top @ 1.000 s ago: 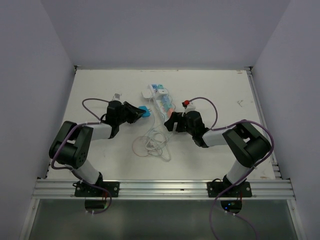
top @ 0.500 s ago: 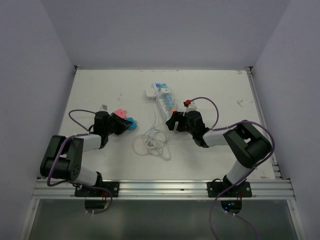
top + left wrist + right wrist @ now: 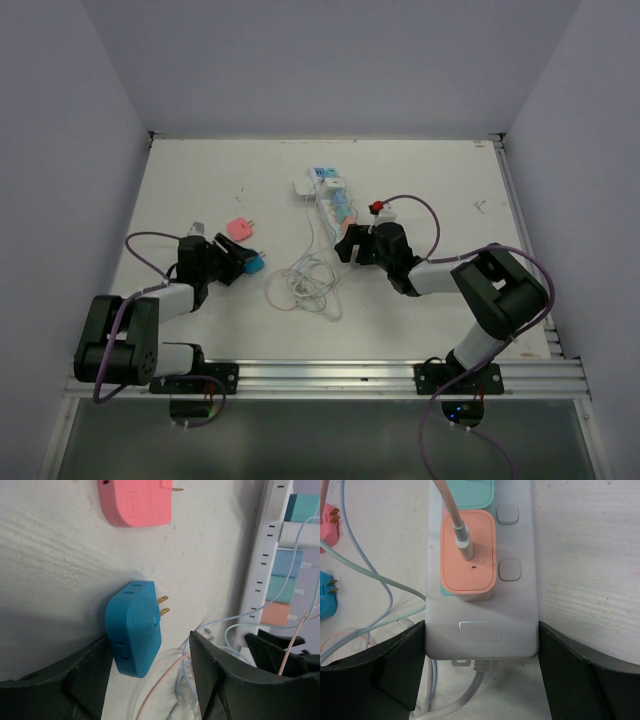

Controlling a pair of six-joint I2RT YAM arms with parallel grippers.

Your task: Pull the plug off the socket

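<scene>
One blue plug (image 3: 134, 627) lies between the left gripper's (image 3: 150, 644) wide jaws, pink plug (image 3: 136, 502) at twelve o'clock; right gripper (image 3: 481, 630) clamps the socket (image 3: 517, 600).

Left black two-finger gripper (image 3: 150, 639): low, fingers spread apart.
Right black two-finger gripper (image 3: 481, 626): low, clamping long white rectangular power strip (image 3: 520, 610).

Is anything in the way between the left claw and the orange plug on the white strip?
Yes. The blue plug lies between the left gripper's open fingers, and thin cables trail across the table between it and the orange plug in the socket.
</scene>
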